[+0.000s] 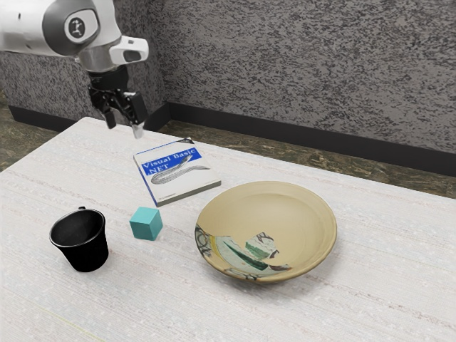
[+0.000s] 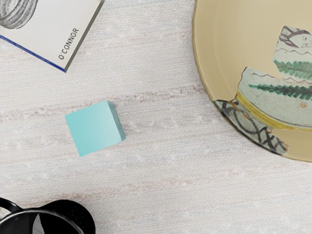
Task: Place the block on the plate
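"How is the claw seen?"

"Wide and empty. In the exterior view, the block is found toward six o'clock from it, on the bench."

"What could be spoiled?"

"The block could be nudged askew by an off-centre descent. The mug, near nine o'clock from the block, could be clipped by sideways drift. On the sloping plate, at three, the block could be tipped by early release."

"And the count?"

"One block, one mug, one book at one o'clock, one plate."
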Controlling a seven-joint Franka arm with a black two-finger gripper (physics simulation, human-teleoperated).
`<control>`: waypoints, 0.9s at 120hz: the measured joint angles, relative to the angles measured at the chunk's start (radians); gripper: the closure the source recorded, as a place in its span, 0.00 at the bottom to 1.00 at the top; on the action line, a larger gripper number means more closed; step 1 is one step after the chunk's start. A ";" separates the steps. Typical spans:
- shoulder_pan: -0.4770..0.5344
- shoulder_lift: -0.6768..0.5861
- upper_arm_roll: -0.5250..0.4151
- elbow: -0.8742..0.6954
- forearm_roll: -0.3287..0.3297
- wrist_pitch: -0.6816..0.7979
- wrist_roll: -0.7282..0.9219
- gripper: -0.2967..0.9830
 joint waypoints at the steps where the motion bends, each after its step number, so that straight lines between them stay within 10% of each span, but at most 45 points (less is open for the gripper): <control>1: 0.001 0.000 0.000 0.000 0.000 0.001 0.001 0.23; 73: -0.085 0.315 0.116 -0.120 -0.030 0.316 -0.171 0.23; 108: 0.054 0.386 0.025 -0.177 0.075 0.520 -0.334 0.23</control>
